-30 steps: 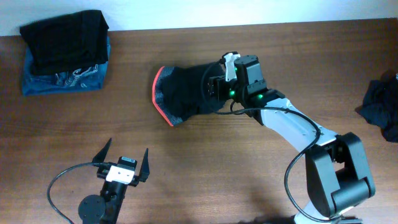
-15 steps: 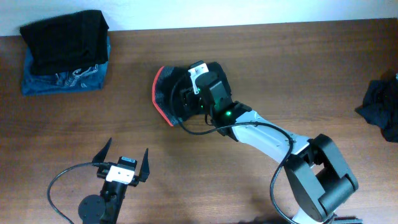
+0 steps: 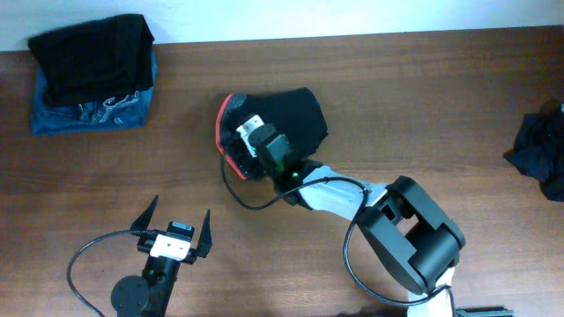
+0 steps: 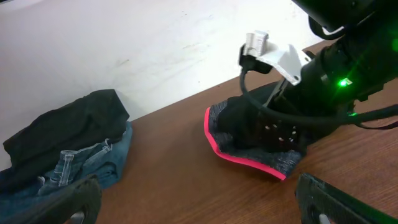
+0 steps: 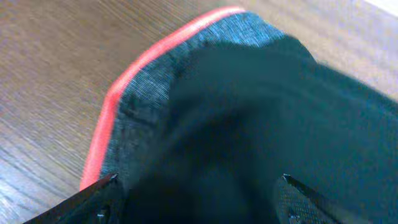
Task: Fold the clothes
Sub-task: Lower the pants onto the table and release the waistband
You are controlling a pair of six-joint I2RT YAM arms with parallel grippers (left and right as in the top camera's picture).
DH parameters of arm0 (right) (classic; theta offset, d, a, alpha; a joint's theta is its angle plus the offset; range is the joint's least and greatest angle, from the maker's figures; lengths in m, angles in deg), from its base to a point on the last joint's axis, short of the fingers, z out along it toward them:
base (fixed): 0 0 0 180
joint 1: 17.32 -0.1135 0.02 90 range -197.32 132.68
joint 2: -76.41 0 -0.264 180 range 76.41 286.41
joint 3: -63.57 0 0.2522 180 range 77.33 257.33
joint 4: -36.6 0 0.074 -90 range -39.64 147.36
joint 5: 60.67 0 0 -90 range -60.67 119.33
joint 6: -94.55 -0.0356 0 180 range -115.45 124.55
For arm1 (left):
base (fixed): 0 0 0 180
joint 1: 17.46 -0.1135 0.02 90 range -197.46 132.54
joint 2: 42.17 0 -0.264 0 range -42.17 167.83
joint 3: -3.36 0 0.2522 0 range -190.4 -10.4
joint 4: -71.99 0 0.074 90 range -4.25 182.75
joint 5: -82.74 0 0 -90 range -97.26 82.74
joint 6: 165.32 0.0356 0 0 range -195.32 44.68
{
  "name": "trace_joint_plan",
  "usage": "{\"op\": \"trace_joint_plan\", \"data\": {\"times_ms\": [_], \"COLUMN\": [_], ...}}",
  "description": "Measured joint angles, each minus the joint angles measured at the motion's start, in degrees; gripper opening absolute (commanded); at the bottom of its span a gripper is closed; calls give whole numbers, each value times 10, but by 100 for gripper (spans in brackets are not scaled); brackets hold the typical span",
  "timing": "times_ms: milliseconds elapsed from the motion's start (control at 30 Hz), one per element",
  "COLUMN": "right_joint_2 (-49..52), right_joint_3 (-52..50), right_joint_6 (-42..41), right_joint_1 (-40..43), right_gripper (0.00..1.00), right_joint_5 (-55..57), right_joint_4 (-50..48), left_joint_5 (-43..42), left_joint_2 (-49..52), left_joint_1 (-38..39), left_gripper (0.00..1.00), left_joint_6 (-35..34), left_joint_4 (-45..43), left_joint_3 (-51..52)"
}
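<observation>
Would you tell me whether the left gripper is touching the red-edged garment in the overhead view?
No, the left gripper sits open over the table, clearly apart from the red-edged garment.

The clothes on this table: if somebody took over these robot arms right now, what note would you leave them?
Left end effector: open, empty, at the front left.
Right end effector: fingers spread wide over the black garment, at its grey, red-edged waistband; no grip visible.
Done: a black piece lies folded on a blue piece at the far left.
Left: finish the middle garment, probably add it to those two, then fold the dark heap at the far right.
</observation>
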Motion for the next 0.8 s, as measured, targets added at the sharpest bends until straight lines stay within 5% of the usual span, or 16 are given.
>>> {"op": "trace_joint_plan", "data": {"times_ms": [533,667,800], "right_joint_2": [29,38,38], "right_joint_3": [3,3,4], "right_joint_6": [66,70,70], "right_joint_1": [-22,-22,-23], "right_gripper": [82,58,22], "right_joint_5": [27,28,75], "right_joint_4": [-2,-8,-16], "left_joint_5": [0,0,0], "left_joint_2": [0,0,0], "left_joint_1": [0,0,0], "left_gripper": [99,99,99], "left_joint_6": [0,0,0], "left_joint_4": [0,0,0], "left_joint_3": [0,0,0]}}
